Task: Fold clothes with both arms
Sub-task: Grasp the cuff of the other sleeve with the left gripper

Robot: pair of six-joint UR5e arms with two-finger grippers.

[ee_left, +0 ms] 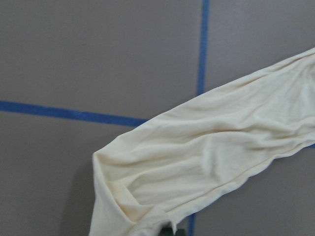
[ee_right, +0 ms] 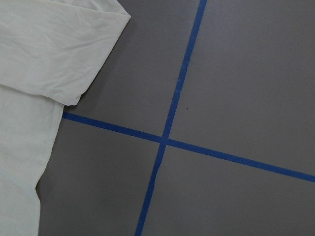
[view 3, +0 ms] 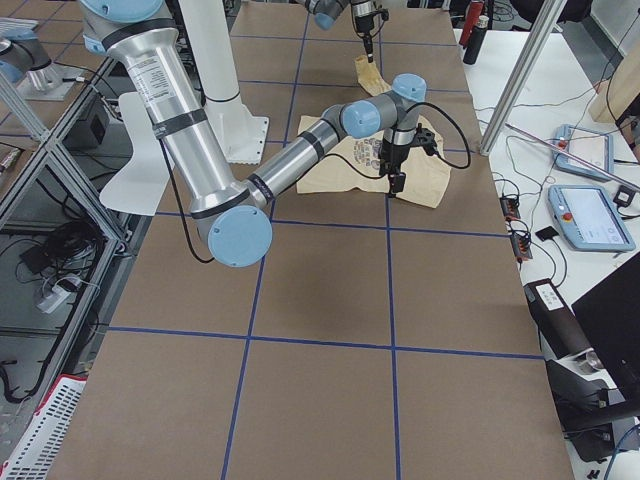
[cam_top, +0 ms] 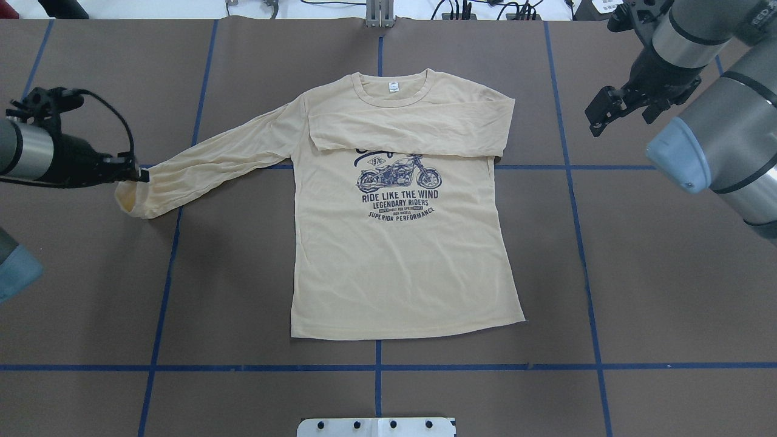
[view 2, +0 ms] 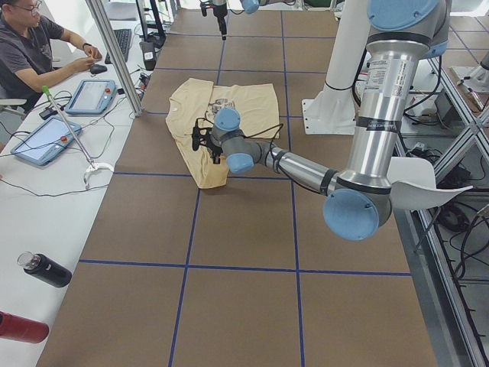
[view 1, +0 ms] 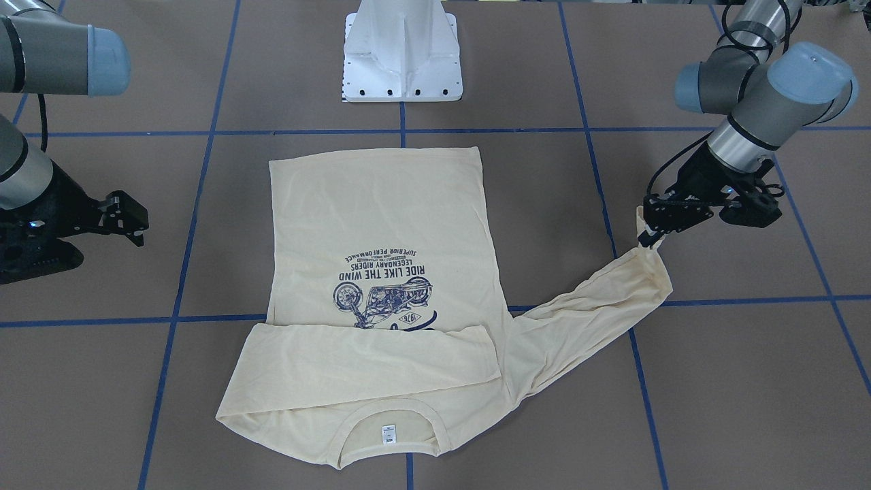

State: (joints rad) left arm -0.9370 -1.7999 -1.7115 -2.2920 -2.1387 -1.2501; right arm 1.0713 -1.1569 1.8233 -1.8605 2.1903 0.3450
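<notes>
Shirt: the cream long-sleeved shirt lies flat, print up, mid-table; in the overhead view its neckline is at 12 o'clock and its hem at 6 o'clock.
Print: a navy motorcycle with lettering on the chest, its top edge covered by a sleeve.
Folded sleeve: one sleeve lies across the chest, just below the neckline, flat on the body.
Neck tag: a small white tag shows inside the collar.
Outstretched sleeve: the other sleeve runs out from the body towards 8 o'clock, crossing a blue tape line.
Cuff: the cuff is raised off the table at the sleeve's far end.
Left gripper: the left gripper is clamped on the cuff's edge, at 9 o'clock from the shirt body.
Right gripper: the right gripper hangs above bare table at 2 o'clock from the body, well apart from the cloth, jaws apart and holding nothing.
Pedestal: the white base stands at 6 o'clock from the hem in the overhead view.
</notes>
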